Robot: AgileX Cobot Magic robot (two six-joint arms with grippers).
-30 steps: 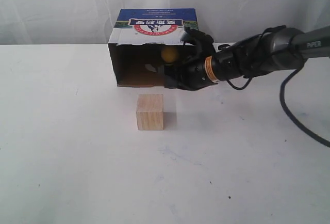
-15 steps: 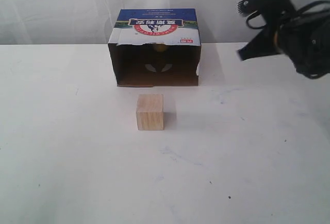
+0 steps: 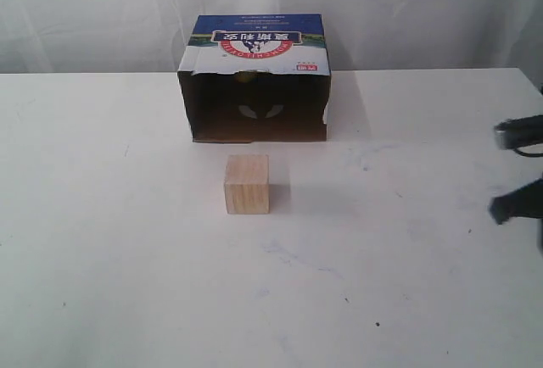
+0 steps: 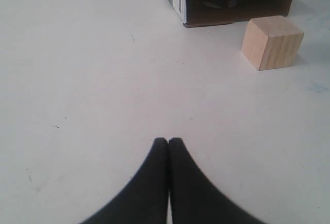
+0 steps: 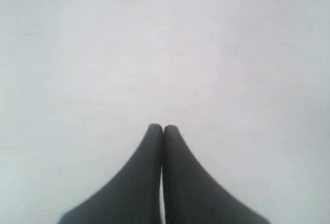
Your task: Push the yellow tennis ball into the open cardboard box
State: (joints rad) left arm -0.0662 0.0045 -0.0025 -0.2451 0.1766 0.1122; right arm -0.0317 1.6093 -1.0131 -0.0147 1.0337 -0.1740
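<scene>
Only in its own wrist view do we find the left gripper point(image 4: 168, 142), its fingers pressed together on nothing, above the bare tabletop point(image 3: 102, 258). Near the middle of the far edge sits the open cardboard box point(image 3: 259, 41), its mouth facing the near edge. The wooden cube point(image 3: 247, 184) stands in front of it, apart. We see the yellow tennis ball nowhere on the open surface (the box's dark interior hides its contents), so we judge the push done. By the right edge the right gripper point(image 5: 163, 128) is likewise closed and empty; little seems left but parking the arms.
</scene>
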